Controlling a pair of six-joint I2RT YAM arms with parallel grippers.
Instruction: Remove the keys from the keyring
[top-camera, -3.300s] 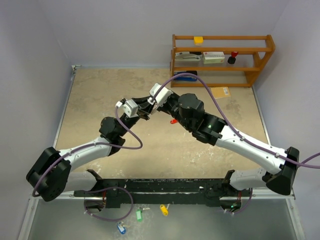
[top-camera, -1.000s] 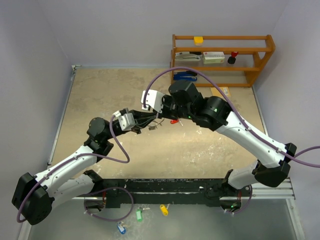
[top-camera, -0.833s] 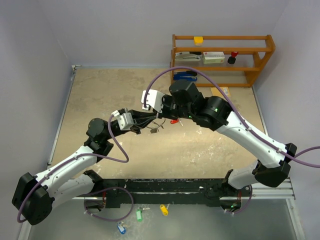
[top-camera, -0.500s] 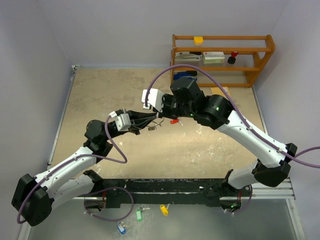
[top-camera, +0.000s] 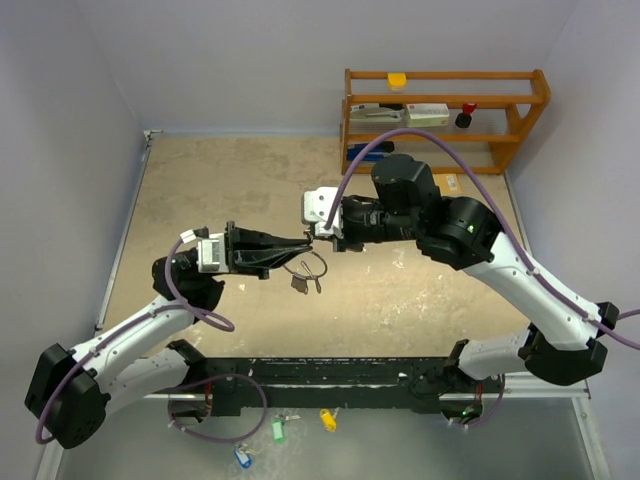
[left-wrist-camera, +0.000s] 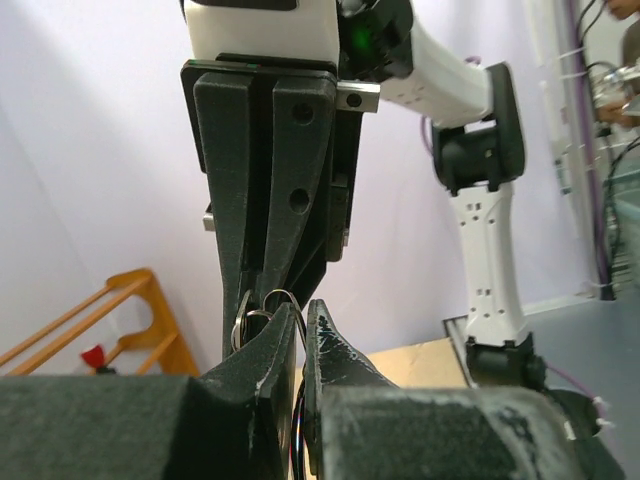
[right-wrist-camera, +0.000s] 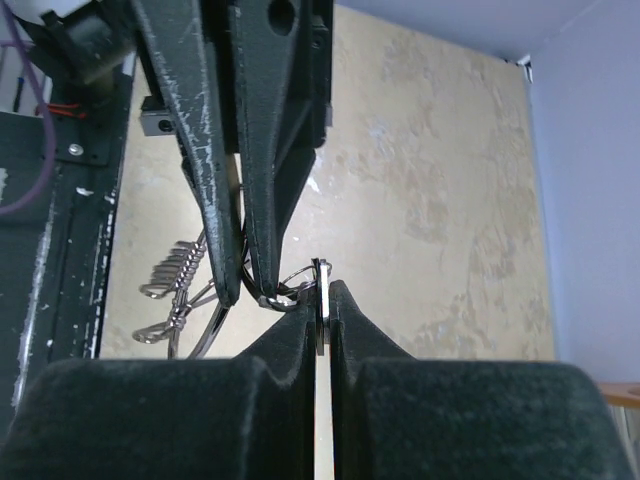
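From above we see the left gripper (top-camera: 303, 242) reaching rightward and the right gripper (top-camera: 322, 236) reaching leftward, tips almost meeting over the sandy, speckled table (top-camera: 200, 190). A small bunch of silver keys (top-camera: 299, 284) dangles just below the left fingertips, their long axes hanging downward. Beside them is a dark wire loop (top-camera: 314, 263). This loop is the keyring itself.

In the left wrist view, the left gripper (left-wrist-camera: 303, 318) has its rough black fingers (left-wrist-camera: 330, 350) drawn to a narrow slit. The thin round keyring (left-wrist-camera: 280, 296) sits right at their tips, its silver wire curving upward. The right gripper (left-wrist-camera: 268, 290) comes down from above to the same spot, its flat black fingers pressed together.

In the right wrist view, the right gripper (right-wrist-camera: 320, 290) is clamped on a flat silver key (right-wrist-camera: 320, 380), seen edge-on, with its long axis running back between the pads. The keyring (right-wrist-camera: 290, 283) arcs from this key's tip to the tips of the left gripper (right-wrist-camera: 250, 290), which pinch it. The other keys (right-wrist-camera: 180, 268), with toothed edges, hang left of those fingers
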